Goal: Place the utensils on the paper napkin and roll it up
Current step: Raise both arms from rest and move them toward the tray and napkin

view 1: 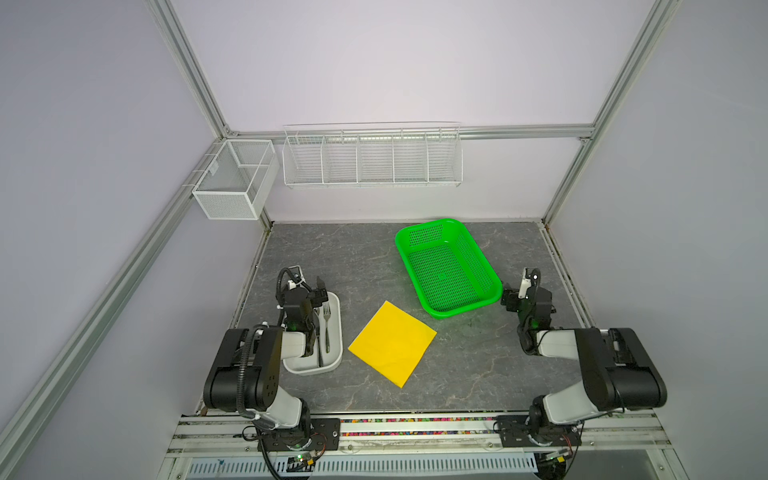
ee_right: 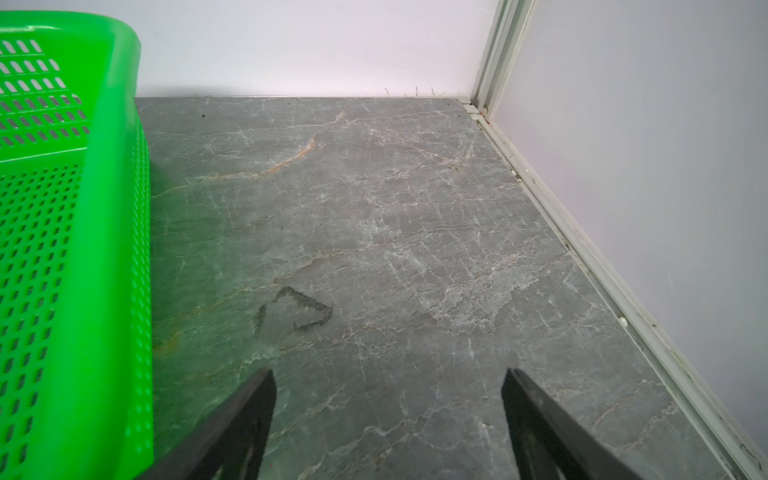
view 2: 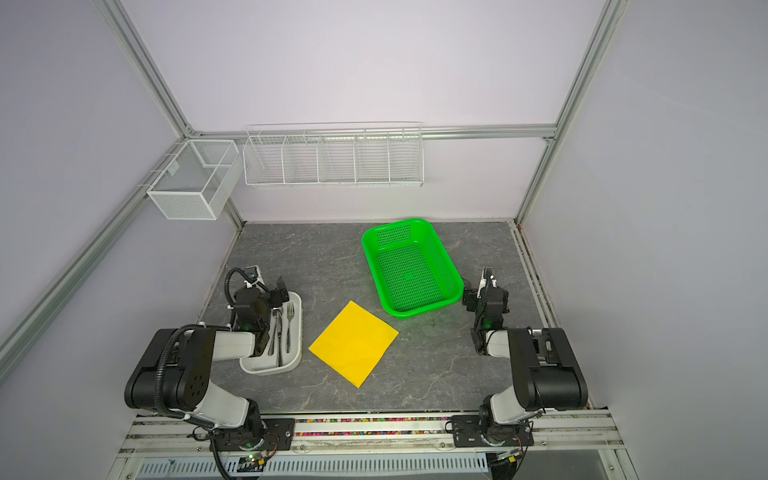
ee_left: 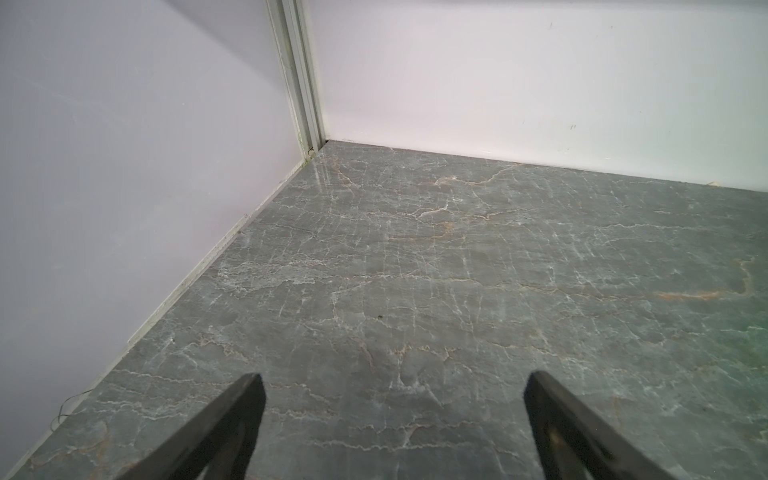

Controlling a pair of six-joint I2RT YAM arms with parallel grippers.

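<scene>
Two dark fingers (ee_left: 232,419) of the left gripper (ee_left: 392,386) fill the near edge of the left wrist view. They are spread wide with nothing between them. Ahead of them the grey marbled table (ee_left: 415,270) runs up to a corner where two pale walls meet at a metal post (ee_left: 301,83).

Seen from the right wrist, the right gripper (ee_right: 388,380) is also spread wide and holds nothing, its fingers (ee_right: 552,432) over bare table. A green basket (ee_right: 112,208) stands just beside the finger that faces the other arm; whether they touch cannot be told. A dark smudge (ee_right: 297,309) marks the table ahead of the fingertips.

In both top views the left gripper hangs above the far end of a white tray (view 1: 309,366), pointing away from the arm bases. The utensils (view 1: 322,336) lie lengthwise in that tray, below the gripper and back toward its arm. The fork (view 1: 326,322) has its tines toward the gripper and lies on the tray's napkin side. The napkin (view 1: 392,343) lies flat and unrolled on the table, one corner pointing to the back wall. It sits between the two grippers, nearer the left one, close beside the tray but apart from it. The right gripper sits at the basket's near corner, well apart from the napkin.
</scene>
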